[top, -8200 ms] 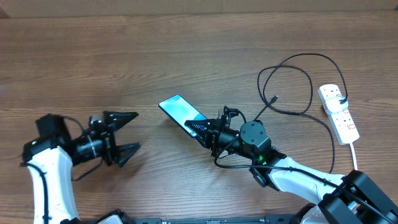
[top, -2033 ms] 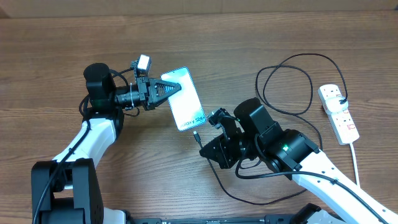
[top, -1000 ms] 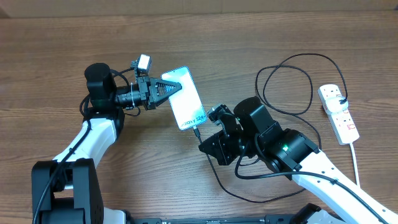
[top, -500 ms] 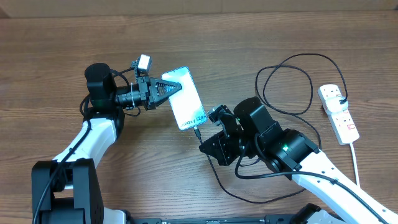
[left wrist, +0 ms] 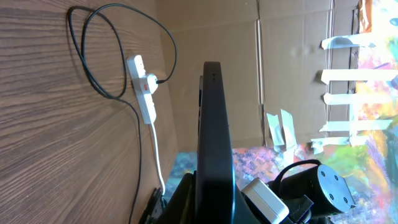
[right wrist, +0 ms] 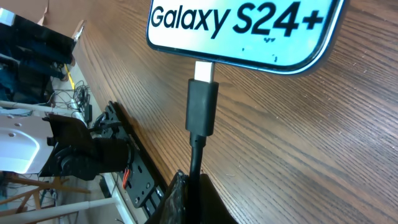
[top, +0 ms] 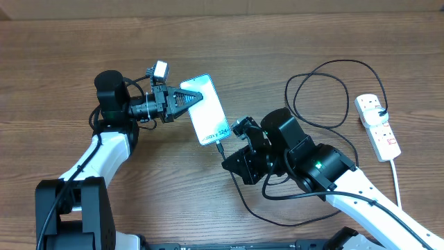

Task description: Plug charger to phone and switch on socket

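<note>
The phone is held off the table, tilted, with my left gripper shut on its upper end. The left wrist view shows the phone edge-on between the fingers. My right gripper is shut on the charger cable just behind the plug. In the right wrist view the black plug stands against the bottom edge of the phone, a short piece of its metal tip showing. The white socket lies at the far right, with the charger's other end in it.
The black cable loops over the table between the right arm and the socket. A thick white cord runs from the socket toward the front edge. A brown cardboard wall stands behind the table.
Two seconds ago the plug sat below and apart from the phone; it has since moved up to the phone's bottom edge. Over the last second nothing has visibly moved.
</note>
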Action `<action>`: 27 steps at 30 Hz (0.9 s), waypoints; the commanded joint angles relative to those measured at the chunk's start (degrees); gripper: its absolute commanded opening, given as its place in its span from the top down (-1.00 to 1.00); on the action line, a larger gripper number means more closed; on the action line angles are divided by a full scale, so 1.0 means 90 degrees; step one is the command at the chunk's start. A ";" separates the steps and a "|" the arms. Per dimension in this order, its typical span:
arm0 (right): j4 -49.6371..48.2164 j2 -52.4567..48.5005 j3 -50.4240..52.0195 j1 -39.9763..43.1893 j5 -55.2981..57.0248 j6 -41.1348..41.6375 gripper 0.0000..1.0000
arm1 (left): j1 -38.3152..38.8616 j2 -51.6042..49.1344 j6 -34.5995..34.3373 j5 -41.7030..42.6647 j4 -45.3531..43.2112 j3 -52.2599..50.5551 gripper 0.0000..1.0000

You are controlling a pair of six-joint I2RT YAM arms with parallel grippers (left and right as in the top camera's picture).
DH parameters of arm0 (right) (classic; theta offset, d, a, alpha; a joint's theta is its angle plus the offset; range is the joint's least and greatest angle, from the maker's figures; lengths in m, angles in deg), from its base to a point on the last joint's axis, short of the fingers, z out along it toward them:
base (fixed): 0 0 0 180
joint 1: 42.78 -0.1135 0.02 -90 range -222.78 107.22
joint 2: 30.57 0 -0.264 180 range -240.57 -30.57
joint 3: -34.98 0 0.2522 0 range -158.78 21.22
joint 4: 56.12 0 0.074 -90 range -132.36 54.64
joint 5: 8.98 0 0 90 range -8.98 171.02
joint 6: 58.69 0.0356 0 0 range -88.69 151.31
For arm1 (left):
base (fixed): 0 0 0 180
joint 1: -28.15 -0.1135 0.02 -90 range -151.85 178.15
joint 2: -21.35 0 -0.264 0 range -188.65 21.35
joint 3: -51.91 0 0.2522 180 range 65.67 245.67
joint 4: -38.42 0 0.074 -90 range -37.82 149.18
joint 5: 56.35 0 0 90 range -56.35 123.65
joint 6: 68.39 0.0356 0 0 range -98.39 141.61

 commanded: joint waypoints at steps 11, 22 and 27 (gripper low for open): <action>0.0032 0.0005 -0.0049 -0.0032 0.0015 0.0000 0.92 | 0.0056 0.0019 -0.0253 -0.0107 -0.0027 0.0112 0.91; -0.0097 0.0005 -0.0049 -0.0032 0.0068 0.0000 0.92 | 0.0056 0.0019 -0.0146 0.0163 -0.0029 0.0112 0.92; -0.0107 0.0005 -0.0049 -0.0032 0.0068 0.0002 0.92 | 0.0056 0.0019 -0.0131 0.0192 -0.0029 0.0112 0.92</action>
